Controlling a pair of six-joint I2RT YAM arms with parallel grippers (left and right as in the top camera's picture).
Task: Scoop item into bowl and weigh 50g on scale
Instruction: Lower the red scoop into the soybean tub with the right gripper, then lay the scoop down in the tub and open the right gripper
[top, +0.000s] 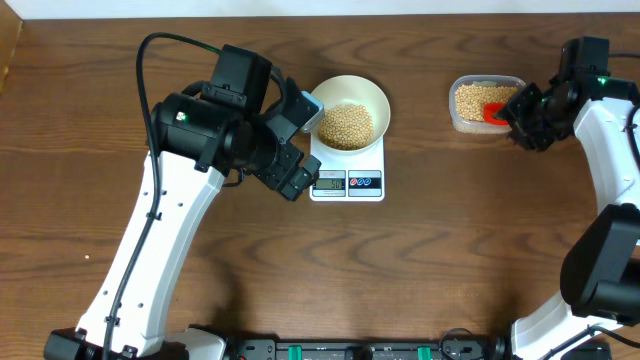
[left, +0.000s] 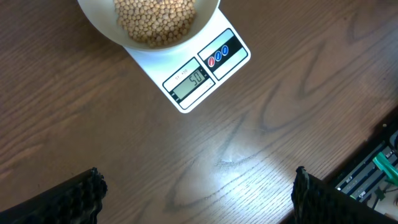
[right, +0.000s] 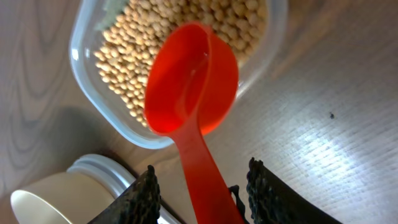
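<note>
The white bowl (top: 374, 95) (left: 102, 30) holds a heap of pale-tan beans (top: 345, 125) (left: 155, 18) and stands on the white scale (top: 347, 183) (left: 221, 68), whose display shows 50. My left gripper (top: 305, 145) (left: 196, 199) hangs open just left of the scale, with bare table between its fingers. At the far right, my right gripper (top: 520, 118) (right: 199, 193) is open at the clear tub (top: 456, 108) (right: 84, 68) of beans (right: 124, 68). The handle of an empty red scoop (top: 494, 113) (right: 193, 81) lies between the jaws with a gap on each side.
The right wrist view shows a cream round vessel (right: 31, 208) and a white ridged rim (right: 102, 173) at its lower-left corner. Black equipment lines the table's front edge (top: 350, 350). The left arm's body (top: 200, 130) reaches over the table left of the scale.
</note>
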